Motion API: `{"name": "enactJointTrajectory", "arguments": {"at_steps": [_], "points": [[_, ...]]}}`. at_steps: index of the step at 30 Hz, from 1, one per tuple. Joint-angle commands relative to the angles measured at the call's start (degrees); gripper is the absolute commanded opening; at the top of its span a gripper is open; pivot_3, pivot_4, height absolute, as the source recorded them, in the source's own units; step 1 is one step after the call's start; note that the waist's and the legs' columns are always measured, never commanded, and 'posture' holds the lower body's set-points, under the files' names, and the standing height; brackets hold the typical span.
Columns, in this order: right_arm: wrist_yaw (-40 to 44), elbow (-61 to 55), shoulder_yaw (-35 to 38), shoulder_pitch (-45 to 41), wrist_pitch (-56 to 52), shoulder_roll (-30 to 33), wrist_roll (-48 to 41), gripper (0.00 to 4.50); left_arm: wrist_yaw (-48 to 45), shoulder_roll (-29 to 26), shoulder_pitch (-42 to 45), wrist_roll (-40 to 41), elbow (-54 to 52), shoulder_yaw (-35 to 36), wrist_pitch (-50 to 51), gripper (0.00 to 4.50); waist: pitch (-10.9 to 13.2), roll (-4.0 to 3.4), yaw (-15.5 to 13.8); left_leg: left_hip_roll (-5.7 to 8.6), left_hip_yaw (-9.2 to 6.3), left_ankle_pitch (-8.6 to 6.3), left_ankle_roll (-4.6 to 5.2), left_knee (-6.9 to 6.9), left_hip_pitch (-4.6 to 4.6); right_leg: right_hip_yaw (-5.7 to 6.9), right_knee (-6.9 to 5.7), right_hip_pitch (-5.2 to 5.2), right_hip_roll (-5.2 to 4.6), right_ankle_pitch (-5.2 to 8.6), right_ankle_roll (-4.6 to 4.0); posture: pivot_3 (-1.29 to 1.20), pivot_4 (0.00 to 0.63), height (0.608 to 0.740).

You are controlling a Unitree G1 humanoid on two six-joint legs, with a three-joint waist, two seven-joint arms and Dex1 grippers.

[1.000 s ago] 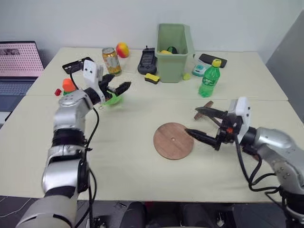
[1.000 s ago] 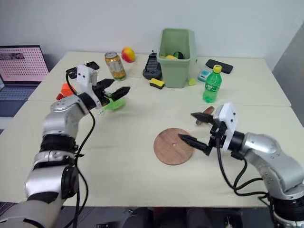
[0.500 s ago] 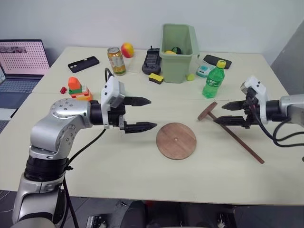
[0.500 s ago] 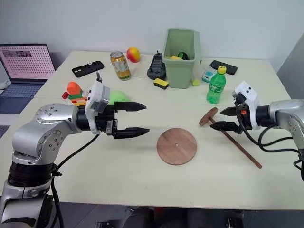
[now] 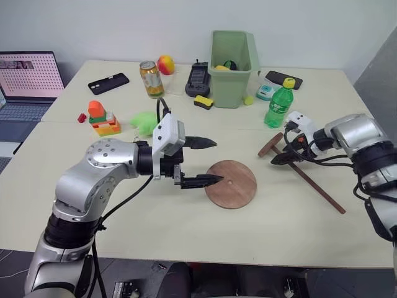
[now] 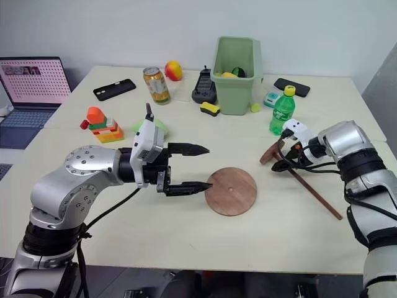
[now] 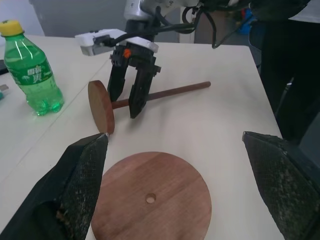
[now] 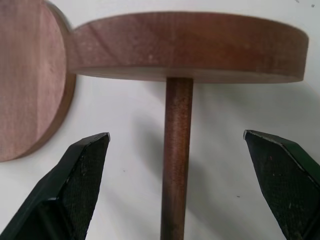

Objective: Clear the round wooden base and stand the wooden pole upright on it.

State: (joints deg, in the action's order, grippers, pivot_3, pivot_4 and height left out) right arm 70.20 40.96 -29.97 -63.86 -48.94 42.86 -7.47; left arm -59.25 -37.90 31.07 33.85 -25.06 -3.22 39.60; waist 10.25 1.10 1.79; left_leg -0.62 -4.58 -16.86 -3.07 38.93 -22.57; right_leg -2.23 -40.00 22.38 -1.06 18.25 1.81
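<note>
The flat reddish-brown round wooden base [image 5: 231,184] lies bare at table centre. The thin dark wooden pole [image 5: 308,180] lies flat to its right w/ its end disc nearest the base. Right gripper [image 7: 129,100] is spread astride the rod just behind the disc, not pinching. Left gripper [image 5: 209,161] is spread wide beside the base's left edge. Green plastic bottle [image 7: 30,70] label: white characters, unreadable. Gold drink can [image 5: 149,79] print is too small to read. Items in the green bin [image 5: 232,68] are mostly hidden.

The round wooden base [image 5: 231,184] is flanked at nine o'clock by the left end effector [image 5: 208,161]; bare bench [image 5: 186,236] lies elsewhere around it.
</note>
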Motion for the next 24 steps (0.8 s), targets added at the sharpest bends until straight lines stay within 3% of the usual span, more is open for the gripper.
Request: {"name": "enactJointTrajectory", "arguments": {"at_steps": [1,4,7,21,24], "points": [[3.06,5.14,-0.47,-3.16,2.59,-1.69,3.93,4.5,1.52,0.11,-0.92,1.38,-2.77,0.63,0.11,4.46,0.0,0.0,0.1,-0.01,0.0,0.0,0.0,0.0,0.01,0.0,0.0,0.0,0.0,0.0,0.0,0.0,0.15,0.74],[4.52,8.62,-0.61,-4.27,4.14,-2.77,6.4,4.5,1.93,-0.24,-1.41,1.56,-3.05,0.94,0.05,4.46,0.01,-0.01,0.17,-0.04,0.0,0.01,-0.02,-0.01,0.02,0.0,-0.02,0.01,-0.01,0.0,0.0,0.0,0.15,0.74],[5.77,11.12,-0.13,-5.47,4.88,-3.71,8.15,4.0,2.13,-0.37,-1.47,2.08,-3.41,1.06,0.41,4.5,0.0,-0.01,0.16,-0.03,0.01,0.01,-0.03,-0.01,0.02,0.01,-0.02,0.03,-0.01,0.0,0.0,0.0,0.15,0.74],[8.43,15.02,1.87,-6.14,6.35,-5.43,12.42,0.65,2.77,-0.83,-0.78,1.65,-2.06,0.07,-0.32,4.5,0.01,-0.02,0.18,-0.03,0.01,0.02,-0.04,-0.02,0.02,0.02,-0.02,0.03,-0.02,0.0,0.0,0.0,0.15,0.74],[8.1,15.72,2.87,-6.79,6.05,-5.86,12.78,0.26,2.54,-0.87,-1.0,2.11,-2.56,-0.09,0.11,4.5,0.01,-0.02,0.17,-0.03,0.01,0.02,-0.04,-0.02,0.02,0.02,-0.02,0.03,-0.02,0.0,0.0,0.0,0.15,0.74]]}}
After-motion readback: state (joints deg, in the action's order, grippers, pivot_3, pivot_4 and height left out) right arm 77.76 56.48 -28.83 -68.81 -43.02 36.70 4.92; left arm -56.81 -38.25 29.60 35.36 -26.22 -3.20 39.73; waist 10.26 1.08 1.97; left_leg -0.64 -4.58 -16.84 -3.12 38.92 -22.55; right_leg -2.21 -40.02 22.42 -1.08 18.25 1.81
